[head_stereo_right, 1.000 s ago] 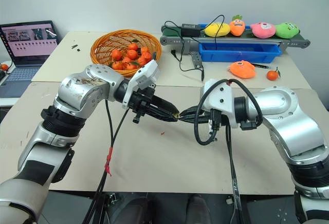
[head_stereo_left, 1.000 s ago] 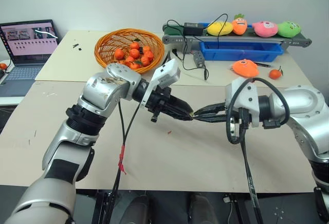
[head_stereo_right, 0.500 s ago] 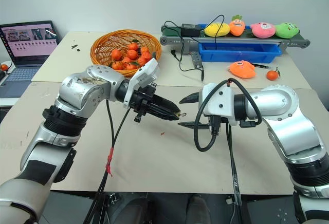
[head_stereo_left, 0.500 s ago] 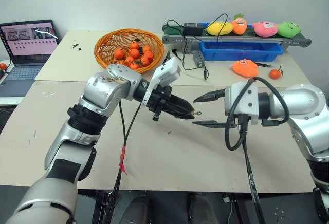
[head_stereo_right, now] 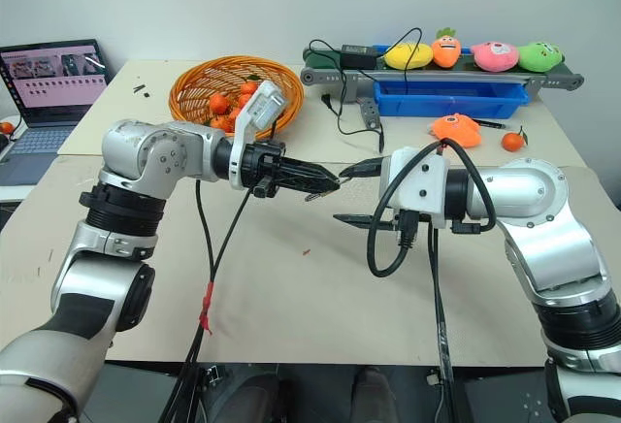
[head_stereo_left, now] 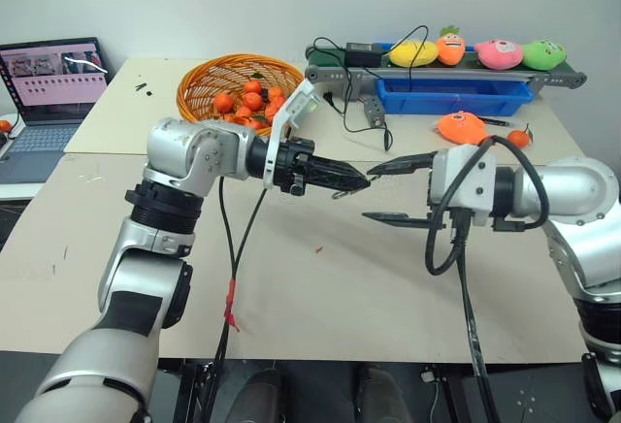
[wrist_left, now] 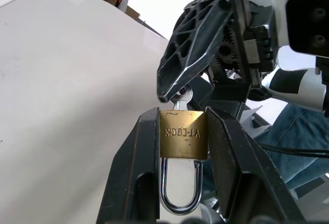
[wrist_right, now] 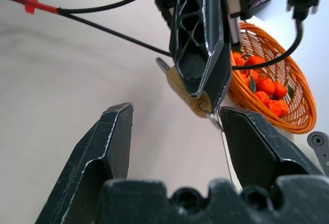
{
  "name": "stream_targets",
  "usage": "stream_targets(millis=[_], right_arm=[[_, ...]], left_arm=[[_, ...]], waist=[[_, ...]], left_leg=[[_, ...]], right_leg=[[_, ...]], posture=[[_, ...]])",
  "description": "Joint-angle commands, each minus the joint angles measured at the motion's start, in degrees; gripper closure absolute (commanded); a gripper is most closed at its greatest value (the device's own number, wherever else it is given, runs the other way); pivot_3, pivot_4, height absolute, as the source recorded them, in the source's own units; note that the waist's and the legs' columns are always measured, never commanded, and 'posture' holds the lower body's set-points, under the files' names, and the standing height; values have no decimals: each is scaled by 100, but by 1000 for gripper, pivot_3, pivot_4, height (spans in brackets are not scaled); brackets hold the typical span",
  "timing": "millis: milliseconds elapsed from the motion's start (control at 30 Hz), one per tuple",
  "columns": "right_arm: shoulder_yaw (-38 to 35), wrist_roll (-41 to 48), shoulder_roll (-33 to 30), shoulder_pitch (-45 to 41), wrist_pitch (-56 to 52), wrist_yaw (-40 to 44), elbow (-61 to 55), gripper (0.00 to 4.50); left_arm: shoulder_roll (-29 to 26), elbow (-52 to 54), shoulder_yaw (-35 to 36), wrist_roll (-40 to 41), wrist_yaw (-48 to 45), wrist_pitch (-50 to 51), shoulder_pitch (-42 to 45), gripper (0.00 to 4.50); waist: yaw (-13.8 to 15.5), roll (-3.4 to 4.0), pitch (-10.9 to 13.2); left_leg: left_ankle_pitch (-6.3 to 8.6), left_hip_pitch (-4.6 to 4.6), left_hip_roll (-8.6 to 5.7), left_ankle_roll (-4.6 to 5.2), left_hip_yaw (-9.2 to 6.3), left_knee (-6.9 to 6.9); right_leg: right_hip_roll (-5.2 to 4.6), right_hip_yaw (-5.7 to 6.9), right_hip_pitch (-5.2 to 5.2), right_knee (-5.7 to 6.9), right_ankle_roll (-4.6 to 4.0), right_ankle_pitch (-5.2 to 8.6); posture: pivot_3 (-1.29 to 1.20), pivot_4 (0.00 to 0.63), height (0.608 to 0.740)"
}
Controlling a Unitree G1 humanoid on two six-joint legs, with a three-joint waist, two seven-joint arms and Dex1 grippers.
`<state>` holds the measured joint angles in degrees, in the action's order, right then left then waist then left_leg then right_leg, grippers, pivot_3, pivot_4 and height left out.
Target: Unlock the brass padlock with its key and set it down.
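Table: beige top (head_stereo_left: 320,297), bare at the near edge, with a small red speck (head_stereo_left: 317,248) on it.
Left gripper: (head_stereo_left: 361,182) held above the table's middle, pointing toward the other arm, its two black fingers (wrist_left: 139,172) clenched on the brass padlock (wrist_left: 182,141).
Padlock: off the table, body pinched between those fingers, silvery shackle (wrist_left: 180,188) toward the wrist, key (wrist_left: 181,96) sticking out of the far end.
Right gripper: (head_stereo_left: 383,192) facing the left one, fingers spread wide and grasping nothing; one fingertip (wrist_left: 165,93) sits right at the key, though I cannot tell if it touches.
Further back: wicker basket (head_stereo_left: 199,103) of small oranges (head_stereo_left: 254,96), orange plush toy (head_stereo_left: 462,128), blue tray (head_stereo_left: 456,96).
Far side: laptop (head_stereo_left: 49,93) at the left, conveyor (head_stereo_left: 446,69) carrying four plush toys (head_stereo_left: 477,51).
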<state>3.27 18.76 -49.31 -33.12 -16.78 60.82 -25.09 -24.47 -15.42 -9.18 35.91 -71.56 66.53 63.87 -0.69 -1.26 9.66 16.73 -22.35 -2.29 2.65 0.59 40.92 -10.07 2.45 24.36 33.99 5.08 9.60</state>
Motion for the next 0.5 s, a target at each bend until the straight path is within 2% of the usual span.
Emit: stream_targets(millis=[33, 500], right_arm=[[-245, 94, 31, -49, 44, -109, -175, 1344], [-136, 140, 210, -260, 32, -81, -108, 1344]], left_arm=[[-19, 137, 98, 129, -4, 38, 120, 3685], [-46, 592, -61, 296, -64, 277, -30, 3685]], waist=[[0, 0, 0], [0, 0, 0]], left_leg=[[0, 0, 0, 0, 0, 0], [0, 1, 0, 0, 0, 0]], right_leg=[[0, 0, 0, 0, 0, 0], [0, 0, 0, 0, 0, 0]], posture=[[0, 150, 740], [0, 150, 740]])
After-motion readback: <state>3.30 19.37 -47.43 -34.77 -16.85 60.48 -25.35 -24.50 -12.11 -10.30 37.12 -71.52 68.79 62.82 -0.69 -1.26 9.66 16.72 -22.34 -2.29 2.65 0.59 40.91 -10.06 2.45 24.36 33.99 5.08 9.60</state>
